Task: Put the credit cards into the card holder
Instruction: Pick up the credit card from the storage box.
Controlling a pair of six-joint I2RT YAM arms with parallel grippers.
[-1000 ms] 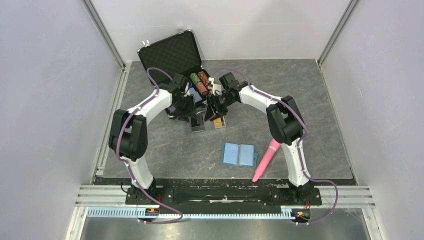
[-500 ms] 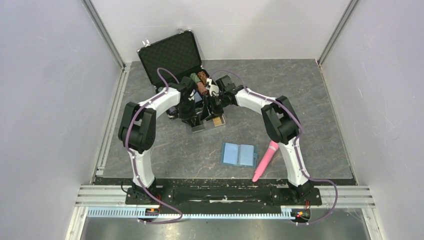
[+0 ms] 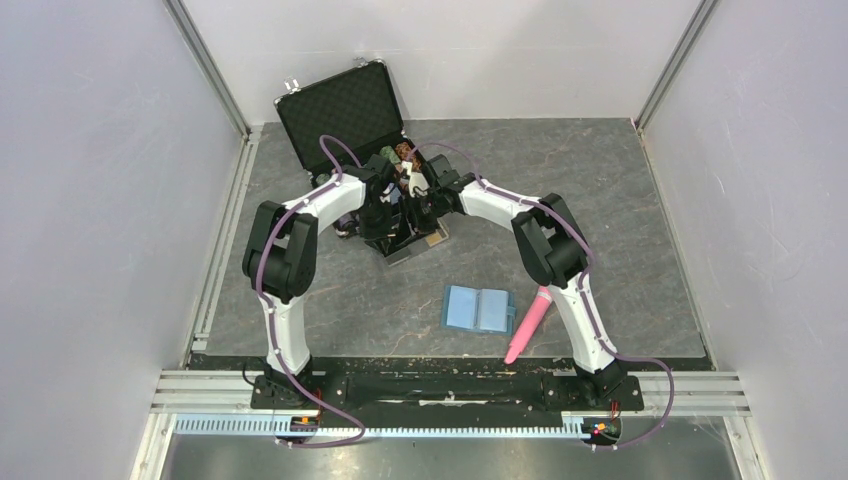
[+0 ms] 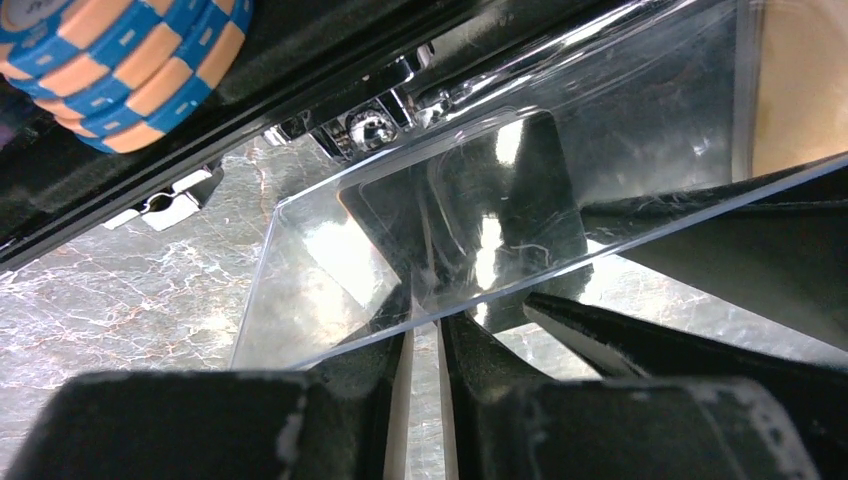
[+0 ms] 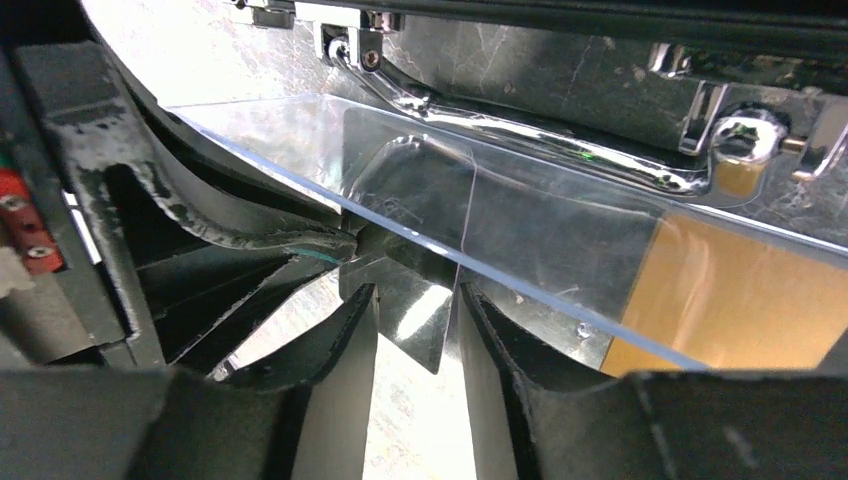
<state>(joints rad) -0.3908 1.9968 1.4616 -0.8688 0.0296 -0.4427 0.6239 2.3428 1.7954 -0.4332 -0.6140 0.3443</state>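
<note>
Left gripper [image 4: 425, 330] and right gripper [image 5: 415, 300] are drawn closer at the box [image 4: 400, 230]: left pinched on its edge, right spread astride it. Gold card [image 5: 720, 290] lies just to the right; card holder [image 3: 478, 309] well behind. The box is best opened slowly and kept flat.

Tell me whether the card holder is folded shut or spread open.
Open. The card holder lies spread flat on the table, both light-blue inner panels facing up, a fold line between them.
</note>
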